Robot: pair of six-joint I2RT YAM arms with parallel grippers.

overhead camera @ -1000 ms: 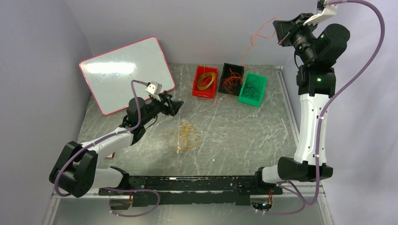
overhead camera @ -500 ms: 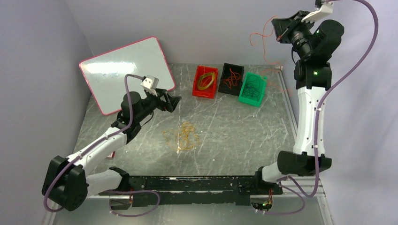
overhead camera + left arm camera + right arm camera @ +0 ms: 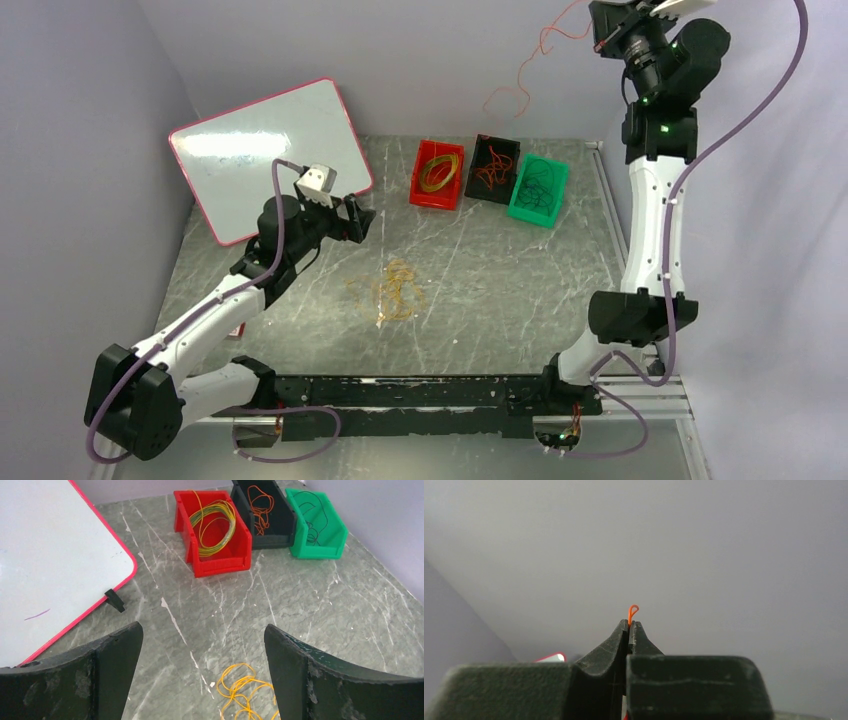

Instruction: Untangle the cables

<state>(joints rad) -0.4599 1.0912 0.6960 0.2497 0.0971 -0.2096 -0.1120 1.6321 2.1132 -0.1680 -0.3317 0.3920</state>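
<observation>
A loose tangle of yellow cables (image 3: 390, 292) lies on the grey table's middle; its far loops show at the bottom of the left wrist view (image 3: 246, 690). My right gripper (image 3: 598, 30) is raised high at the back right and is shut on an orange-red cable (image 3: 520, 70) that dangles in the air to its left. The cable's tip (image 3: 632, 611) sticks out between the closed fingertips. My left gripper (image 3: 362, 222) is open and empty, above the table behind and left of the yellow tangle.
Three bins stand at the back: a red bin (image 3: 437, 175) with yellow cables, a black bin (image 3: 493, 168) with orange-red cables, a green bin (image 3: 538, 189) with black cables. A pink-edged whiteboard (image 3: 265, 155) leans at the back left.
My right gripper has risen higher with the orange-red cable, lifting it clear of the black bin. My left arm has pulled back and turned slightly.
</observation>
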